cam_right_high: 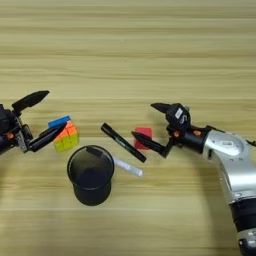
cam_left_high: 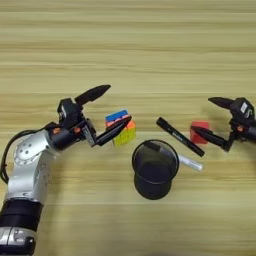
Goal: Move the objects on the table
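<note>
- A black mesh cup (cam_left_high: 155, 169) stands upright toward the near edge of the table (cam_left_high: 128, 45), covering the left end of the white-silver pen (cam_left_high: 190, 162) that lies beside it.
- One of each: puzzle cube (cam_left_high: 121, 128), black marker (cam_left_high: 179, 136), pen, red cube (cam_right_high: 143, 137), all mid-table.
- The marker lies slanted between cup and red cube.
- Left gripper (cam_left_high: 109, 108) reaches in from the left edge, fingers spread, lower finger above the puzzle cube.
- Right gripper (cam_right_high: 146, 121) comes from the right edge, fingers apart, lower finger at the red cube.
</note>
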Motion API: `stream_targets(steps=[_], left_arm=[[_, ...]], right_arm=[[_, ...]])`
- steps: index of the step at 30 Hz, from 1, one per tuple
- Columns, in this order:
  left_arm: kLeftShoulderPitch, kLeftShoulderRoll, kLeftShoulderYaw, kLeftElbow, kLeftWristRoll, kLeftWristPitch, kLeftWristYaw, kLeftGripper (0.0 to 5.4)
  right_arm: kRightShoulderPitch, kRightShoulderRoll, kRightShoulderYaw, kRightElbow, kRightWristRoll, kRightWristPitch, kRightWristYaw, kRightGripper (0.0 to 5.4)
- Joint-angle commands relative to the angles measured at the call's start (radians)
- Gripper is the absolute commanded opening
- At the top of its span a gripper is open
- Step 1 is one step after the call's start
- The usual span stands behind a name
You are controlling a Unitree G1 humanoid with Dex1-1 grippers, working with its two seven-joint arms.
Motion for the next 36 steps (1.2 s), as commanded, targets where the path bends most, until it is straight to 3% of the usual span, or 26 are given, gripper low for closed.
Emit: stream_targets(steps=[1,9,17,22,36], left_arm=[[-0.007,0.011,0.002,0.006,0.024,-0.009,0.012,5.37],[-0.012,0.009,0.001,0.019,0.04,-0.022,0.025,5.37],[-0.011,0.007,0.001,0.013,0.041,-0.025,0.027,5.37],[-0.011,0.007,0.001,0.008,0.04,-0.025,0.028,5.4],[-0.018,0.002,-0.002,-0.001,0.035,-0.022,0.035,5.4]], right_arm=[[-0.012,0.007,0.013,0.021,-0.014,-0.015,0.003,5.4],[-0.012,0.018,0.025,0.02,-0.016,-0.011,0.004,5.4],[-0.021,0.017,0.05,0.072,-0.067,-0.012,-0.02,5.4],[-0.029,0.02,0.071,0.114,-0.104,-0.024,-0.034,4.92],[-0.042,0.028,0.073,0.14,-0.103,-0.04,-0.029,3.21]])
